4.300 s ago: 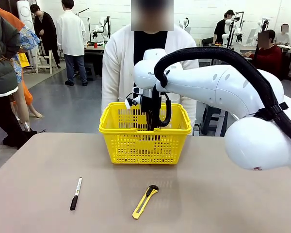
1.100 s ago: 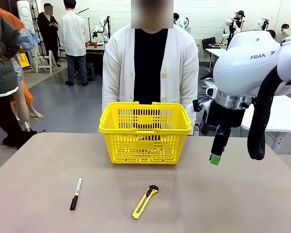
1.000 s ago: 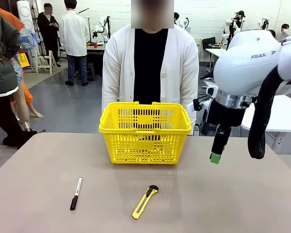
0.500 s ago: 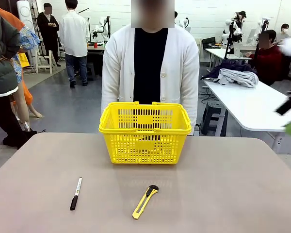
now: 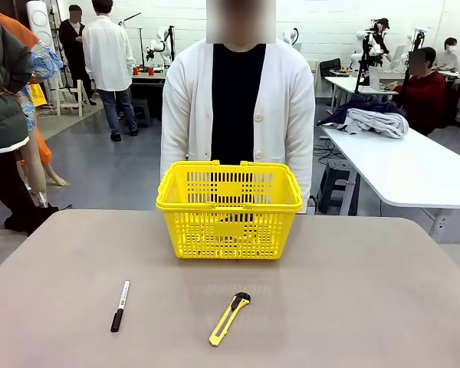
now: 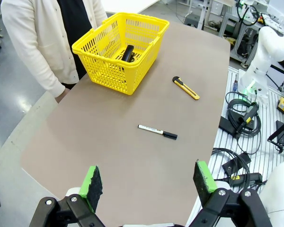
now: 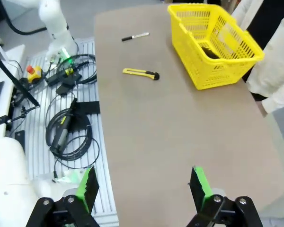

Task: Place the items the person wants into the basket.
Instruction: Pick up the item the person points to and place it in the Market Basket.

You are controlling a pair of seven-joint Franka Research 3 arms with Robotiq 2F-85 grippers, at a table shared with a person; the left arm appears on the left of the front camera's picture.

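Basket sits at the table's far edge, centre, right in front of the person. From the left wrist cam you see a black item, prob. the stapler, lying in the basket. Left gripper hangs high off the table's near-left corner, well apart from the basket, jaws wide, nothing between them. Right gripper likewise: high off the opposite end of the table, far from the basket, jaws wide, empty. Marker lies near-left of the basket, knife near side of it, both flat on the bare brown top. Room: lab w/ white tables, other people further back.
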